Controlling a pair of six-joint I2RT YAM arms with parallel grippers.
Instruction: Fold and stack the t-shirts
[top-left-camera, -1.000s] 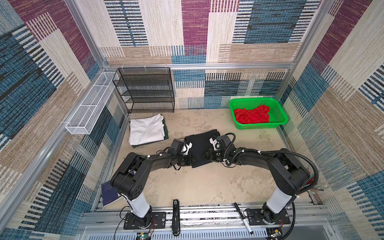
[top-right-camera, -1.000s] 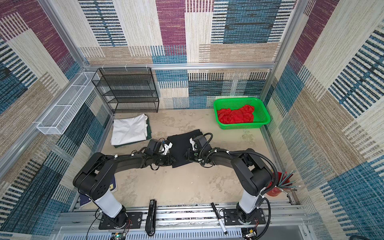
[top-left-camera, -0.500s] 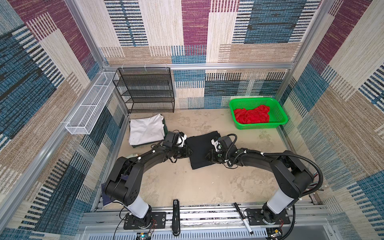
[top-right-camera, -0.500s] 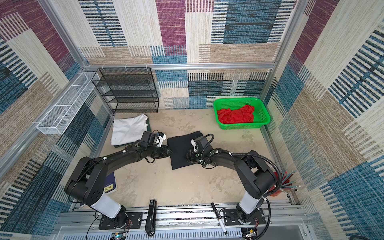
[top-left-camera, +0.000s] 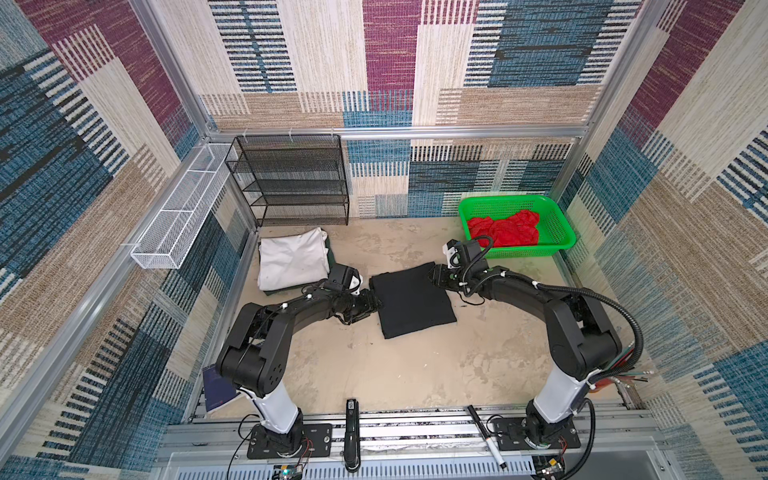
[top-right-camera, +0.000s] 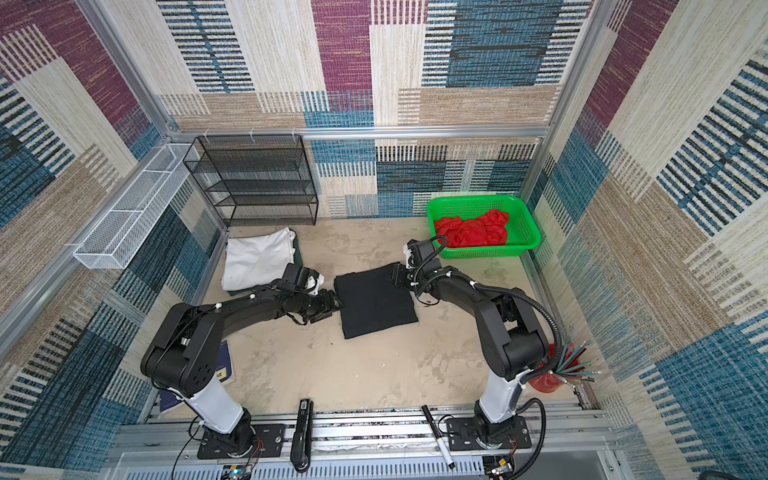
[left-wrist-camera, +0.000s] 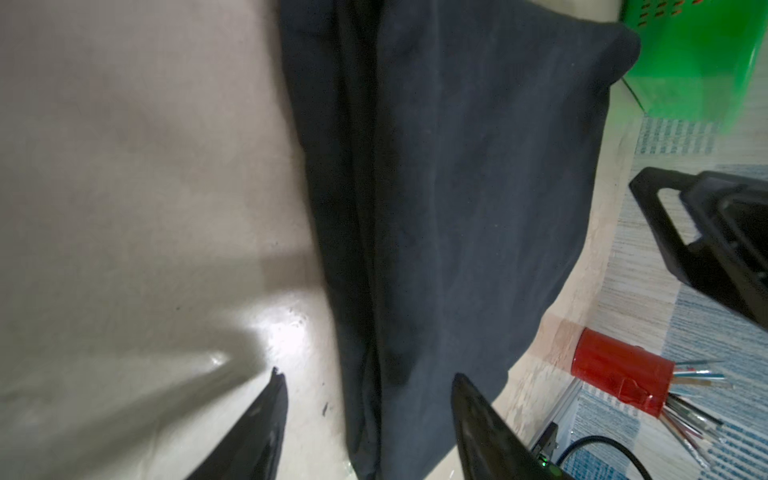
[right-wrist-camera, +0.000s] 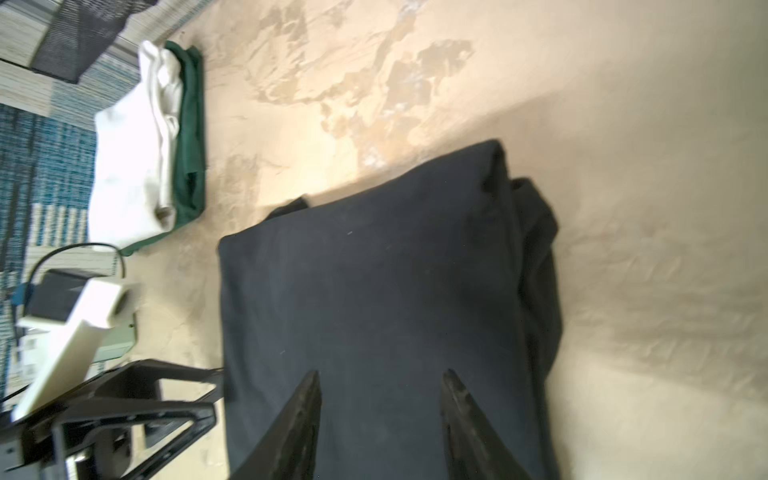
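**A:** Where did the black t-shirt (top-left-camera: 413, 303) lie?

**B:** Folded flat at mid-frame in both top views. It looked nearly square, with no clear long axis. The left gripper (top-left-camera: 373, 304) sat at its left edge and the right gripper (top-left-camera: 434, 275) at its upper-right corner. Both had their jaws parted and pinched nothing.

**A:** And the stack?

**B:** Left of the shirt, toward the frame's left side. The white t-shirt (top-left-camera: 291, 262) lay on the dark green t-shirt (right-wrist-camera: 189, 124). The left gripper was nearer it, so I judged the carry would run leftward.

**A:** Counts?

**B:** Four shirts: one black, one white, one dark green, and one red t-shirt (top-left-camera: 503, 228). That last one was crumpled in the single green basket (top-left-camera: 559, 226).
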